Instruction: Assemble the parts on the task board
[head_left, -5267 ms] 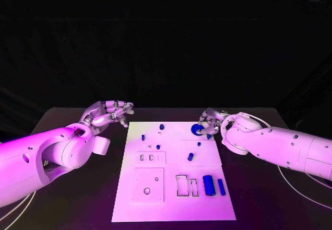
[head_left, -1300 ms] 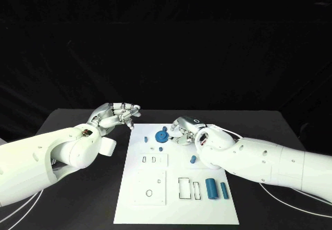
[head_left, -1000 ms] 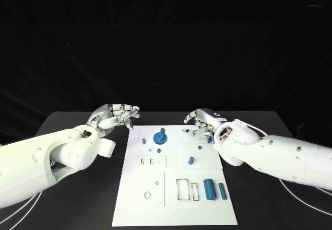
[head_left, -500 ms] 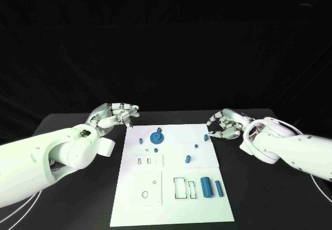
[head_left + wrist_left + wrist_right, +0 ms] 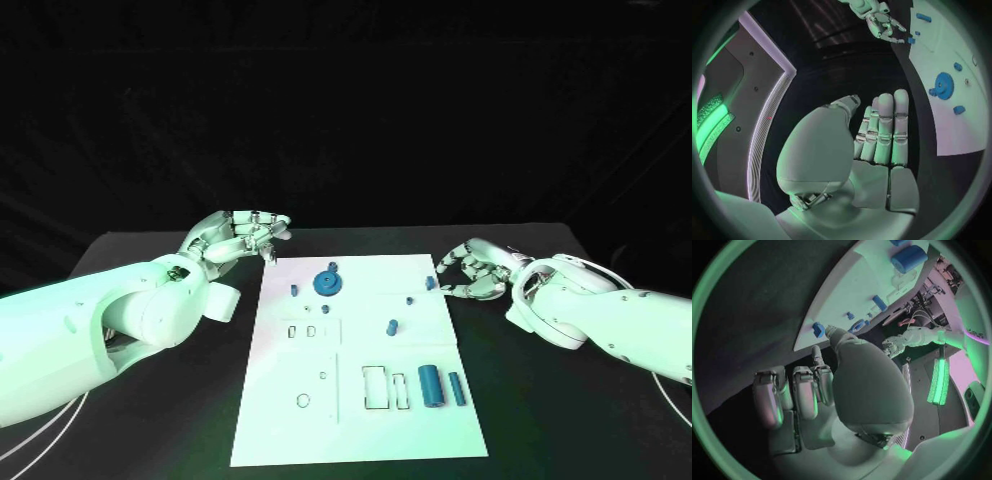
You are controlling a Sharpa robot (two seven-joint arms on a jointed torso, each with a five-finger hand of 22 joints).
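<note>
Task board (image 5: 361,400) lies mid-counter (image 5: 144,440), white plate. Blue gear (image 5: 329,284) sits near board's far edge; small blue pegs beside it. Blue cylinder (image 5: 430,384) and thinner blue bar (image 5: 456,388) lie near board's right edge. Left hand (image 5: 242,236) off board's far left corner, fingers curled together, holding nothing. Right hand (image 5: 473,268) just off board's right edge, fingers curled in, empty.

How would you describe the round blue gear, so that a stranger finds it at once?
Look at the white task board on the black table, at its far end. The blue gear lies there, left of the middle. It is a flat toothed disc, much wider than the small blue pegs around it.
</note>
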